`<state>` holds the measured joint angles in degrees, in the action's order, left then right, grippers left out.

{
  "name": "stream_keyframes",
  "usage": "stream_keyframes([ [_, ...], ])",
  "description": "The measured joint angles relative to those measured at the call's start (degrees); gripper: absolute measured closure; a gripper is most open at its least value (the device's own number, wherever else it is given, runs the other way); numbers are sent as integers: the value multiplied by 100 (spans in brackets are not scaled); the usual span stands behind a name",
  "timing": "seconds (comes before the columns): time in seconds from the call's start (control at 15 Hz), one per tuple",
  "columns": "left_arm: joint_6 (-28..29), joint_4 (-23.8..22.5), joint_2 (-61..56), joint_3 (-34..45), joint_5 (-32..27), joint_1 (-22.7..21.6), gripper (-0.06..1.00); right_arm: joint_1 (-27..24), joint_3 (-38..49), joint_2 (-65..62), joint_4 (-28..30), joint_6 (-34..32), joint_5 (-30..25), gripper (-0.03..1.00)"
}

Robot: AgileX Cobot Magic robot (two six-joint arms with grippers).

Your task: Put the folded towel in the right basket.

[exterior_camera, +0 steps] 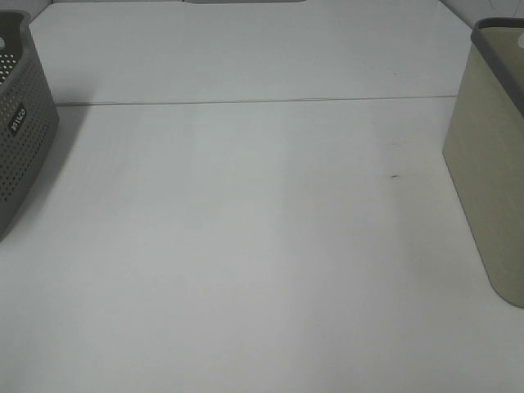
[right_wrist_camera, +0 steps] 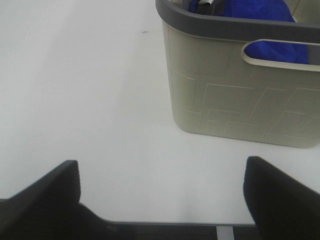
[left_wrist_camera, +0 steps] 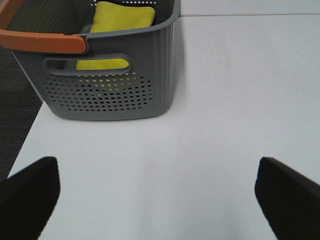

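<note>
While both arms hang back off the table [exterior_camera: 246, 246], the two baskets stand at opposite edges of it, well apart. At the left edge sits the grey basket [left_wrist_camera: 112, 75], perforated, with an orange handle [left_wrist_camera: 42, 41] across its rim; a folded yellow towel [left_wrist_camera: 122, 17] lies inside it, part of it showing through the side slot. At the right edge stands the beige basket [right_wrist_camera: 240, 95], dark-rimmed, with blue cloth [right_wrist_camera: 250, 12] filling its top and showing through its hand slot; something pale and dark lies beside the cloth at the rim, too cut off to name. Between the baskets the white tabletop carries only a seam line running across it behind them and a small dark speck [exterior_camera: 395, 175] near the beige basket. Neither arm appears in the high view. Facing the grey basket, the left gripper [left_wrist_camera: 160, 200] has its jaws spread wide and holds nothing. Facing the beige basket, the right gripper [right_wrist_camera: 165, 200] is likewise spread wide and bare, poised at the table's near edge.
</note>
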<state>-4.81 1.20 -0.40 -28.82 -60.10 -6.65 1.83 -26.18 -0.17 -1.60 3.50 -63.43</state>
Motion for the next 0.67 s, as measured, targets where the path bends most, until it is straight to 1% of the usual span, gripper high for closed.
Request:
stream_keyframes([
  [0.67,0,0,0,0,0,0,-5,0,0,0,0,0,0,11],
])
